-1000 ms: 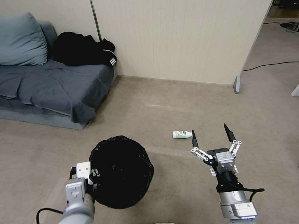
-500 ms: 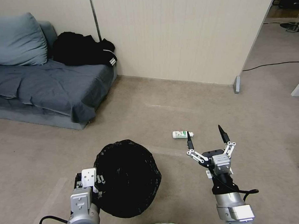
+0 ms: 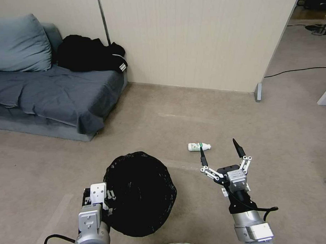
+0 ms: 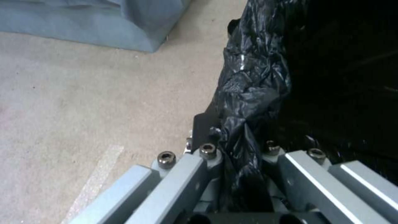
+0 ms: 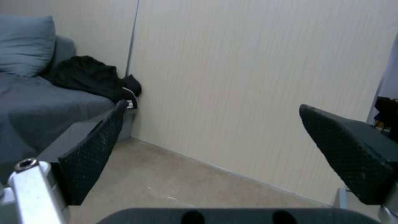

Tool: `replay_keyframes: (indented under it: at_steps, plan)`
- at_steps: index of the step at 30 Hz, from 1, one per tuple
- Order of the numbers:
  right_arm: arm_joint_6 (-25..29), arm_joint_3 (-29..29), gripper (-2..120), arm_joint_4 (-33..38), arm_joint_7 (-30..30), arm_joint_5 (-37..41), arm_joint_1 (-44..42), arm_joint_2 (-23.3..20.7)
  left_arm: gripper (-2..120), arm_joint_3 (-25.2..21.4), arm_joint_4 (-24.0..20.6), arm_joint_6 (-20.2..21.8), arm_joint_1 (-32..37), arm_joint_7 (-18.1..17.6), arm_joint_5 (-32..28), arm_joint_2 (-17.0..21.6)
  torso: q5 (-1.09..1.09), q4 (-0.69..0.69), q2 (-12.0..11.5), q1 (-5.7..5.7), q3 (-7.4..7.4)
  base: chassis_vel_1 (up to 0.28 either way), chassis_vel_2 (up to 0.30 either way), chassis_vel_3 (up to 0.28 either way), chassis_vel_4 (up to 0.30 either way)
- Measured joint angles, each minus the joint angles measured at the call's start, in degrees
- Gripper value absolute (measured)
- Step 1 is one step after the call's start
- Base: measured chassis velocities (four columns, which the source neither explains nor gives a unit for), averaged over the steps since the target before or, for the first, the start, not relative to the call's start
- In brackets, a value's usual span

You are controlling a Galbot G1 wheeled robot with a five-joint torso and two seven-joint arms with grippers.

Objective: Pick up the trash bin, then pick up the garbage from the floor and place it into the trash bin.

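**Mia:** Just ahead of the right hand (image 3: 219,152), a bit to its left side, a white bottle (image 3: 199,146) with a green label is lying on the floor (image 3: 162,111). See it?

**Ben:** Yes. Its left fingertip (image 3: 202,157) is looking very near the bottle, but the hand is hanging up in the air, so I am not thinking they are touching.

**Mia:** Are the fingers apart or together?

**Ben:** Wide apart. Nothing is sitting between them. From the right wrist view they are pointing at the wall (image 5: 248,77), not down at the floor.

**Mia:** And the left hand (image 3: 98,200)?

**Ben:** It is squeezing the edge of the trash bin (image 3: 141,193). Close up, the shiny black bag (image 4: 248,93) is bunching up between its fingers. The bin is hanging right beside that hand, on the side toward the other arm, with its mouth facing up.

**Mia:** So which step is going on?

**Ben:** I am guessing the bin part is done and the bottle part is starting. The bottle is not in the bin yet.

**Mia:** What is the next move needing?

**Ben:** I am thinking the right hand is needing to tip down, go lower and a little left, and get one finger on each side of the bottle. The bottle is round, so it may roll away if a finger bumps it.
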Motion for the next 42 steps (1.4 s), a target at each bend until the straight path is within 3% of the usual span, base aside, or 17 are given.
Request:
replay_keyframes:
  at_steps: [21,30,37,42]
  plan:
    - [1.2,1.0,100,-1.7,1.8,1.1,2.9,-0.6,1,-0.3,0.1,0.0,-0.1,0.7,1.4,-0.2,0.00,0.00,0.0,0.01,0.00,-0.077,0.068,0.067,-0.067]
    - [-4.2,0.5,100,-3.7,2.8,2.5,7.8,-5.6,1,-1.2,0.1,0.0,-0.4,0.9,0.8,0.0,0.01,-0.01,0.0,0.01,0.01,0.000,0.000,0.000,0.000]
    - [-12.7,0.5,100,-7.2,1.2,8.1,15.5,-14.6,1,-2.2,0.1,0.0,-0.7,1.1,0.1,0.4,0.01,0.00,0.0,0.01,0.01,0.000,0.000,0.000,0.000]
    - [-14.2,0.4,100,-11.0,-1.7,10.3,18.2,-17.8,1,-2.4,0.1,0.1,-0.7,1.1,0.1,0.2,0.01,0.00,0.0,0.01,0.01,0.000,0.000,0.000,0.000]
